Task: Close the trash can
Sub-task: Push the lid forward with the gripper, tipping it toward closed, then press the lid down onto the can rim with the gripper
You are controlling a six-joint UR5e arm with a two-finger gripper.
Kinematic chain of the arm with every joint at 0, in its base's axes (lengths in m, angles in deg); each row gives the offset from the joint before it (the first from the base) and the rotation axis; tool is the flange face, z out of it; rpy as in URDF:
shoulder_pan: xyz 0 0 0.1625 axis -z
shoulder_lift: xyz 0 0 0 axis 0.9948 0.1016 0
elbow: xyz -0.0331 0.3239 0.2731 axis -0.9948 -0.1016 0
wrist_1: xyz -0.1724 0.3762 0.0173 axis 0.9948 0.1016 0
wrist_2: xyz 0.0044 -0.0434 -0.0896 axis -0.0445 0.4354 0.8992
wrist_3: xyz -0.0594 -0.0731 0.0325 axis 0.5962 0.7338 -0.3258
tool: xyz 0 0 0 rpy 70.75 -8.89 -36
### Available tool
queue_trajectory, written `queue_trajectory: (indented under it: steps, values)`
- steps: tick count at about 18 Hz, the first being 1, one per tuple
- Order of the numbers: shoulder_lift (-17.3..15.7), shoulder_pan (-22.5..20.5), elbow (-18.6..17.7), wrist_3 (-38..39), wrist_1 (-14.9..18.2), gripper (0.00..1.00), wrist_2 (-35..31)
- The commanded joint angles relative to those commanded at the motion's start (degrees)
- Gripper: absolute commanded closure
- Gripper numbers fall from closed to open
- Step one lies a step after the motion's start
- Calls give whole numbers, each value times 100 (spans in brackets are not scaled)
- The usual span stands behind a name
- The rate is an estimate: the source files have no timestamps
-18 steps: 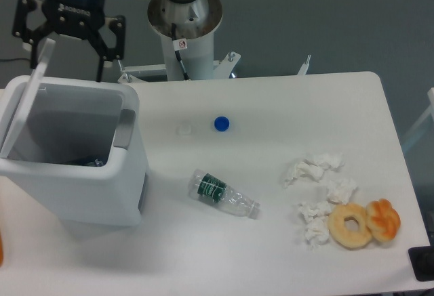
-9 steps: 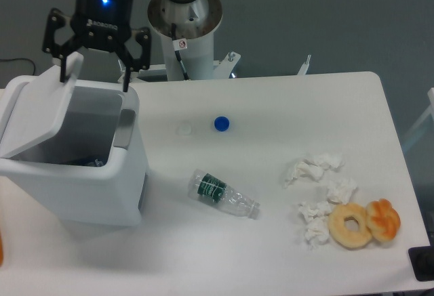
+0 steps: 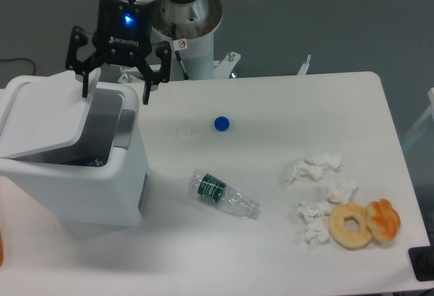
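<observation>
White table (image 3: 271, 255) surface is occupied at its left end by the trash can (image 3: 81, 187), whose lid (image 3: 44, 116) is seen tilted, partly lowered over the opening. Above the lid's raised edge the claw (image 3: 115, 91) is spread wide, gripping nothing. A clear bottle (image 3: 222, 194), crumpled tissues (image 3: 319, 187), a doughnut, a pastry (image 3: 365, 223) and a blue cap (image 3: 221, 124) are scattered to the right.

gripper (image 3: 115, 91) pointing down at a tilt, fingers spread wide apart, blue light lit
</observation>
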Motion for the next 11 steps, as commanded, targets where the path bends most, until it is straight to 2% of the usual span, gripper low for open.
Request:
queue_trajectory:
  steps: [11]
  values:
    - [263,0,0,0,-18,0,-70]
